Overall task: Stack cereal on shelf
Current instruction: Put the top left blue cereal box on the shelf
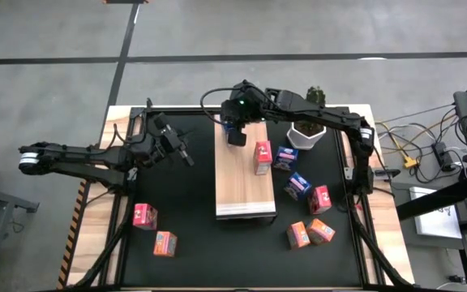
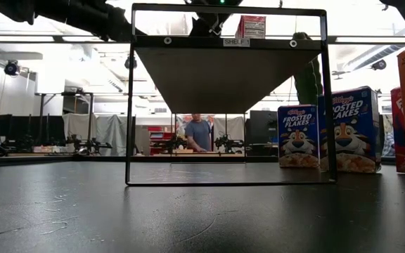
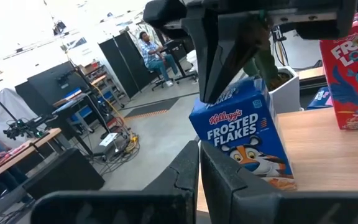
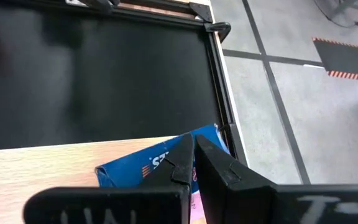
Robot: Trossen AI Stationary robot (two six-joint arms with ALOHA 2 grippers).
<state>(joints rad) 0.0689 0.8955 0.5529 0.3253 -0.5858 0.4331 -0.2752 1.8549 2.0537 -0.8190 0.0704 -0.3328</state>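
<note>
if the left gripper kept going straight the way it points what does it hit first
Most likely the blue Frosted Flakes box on the shelf, which the right gripper has its shut fingers against. The left gripper, jaws shut, points right at it, though depth is unclear.

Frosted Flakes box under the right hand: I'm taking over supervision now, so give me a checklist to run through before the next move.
1. Right hand closed on the top of the Frosted Flakes box: not ok, fingers are shut against the box, not pinching it.
2. Box over the shelf: ok, at its far end.
3. Box bottom resting on the wood: cannot tell.
4. Froot Loops box already standing on the shelf, apart from the Frosted Flakes one: ok.
5. Left hand out of the way: ok, shut and empty, over the black mat left of the shelf.
6. Remaining cereal boxes still on the mat: not ok, several left.
</note>
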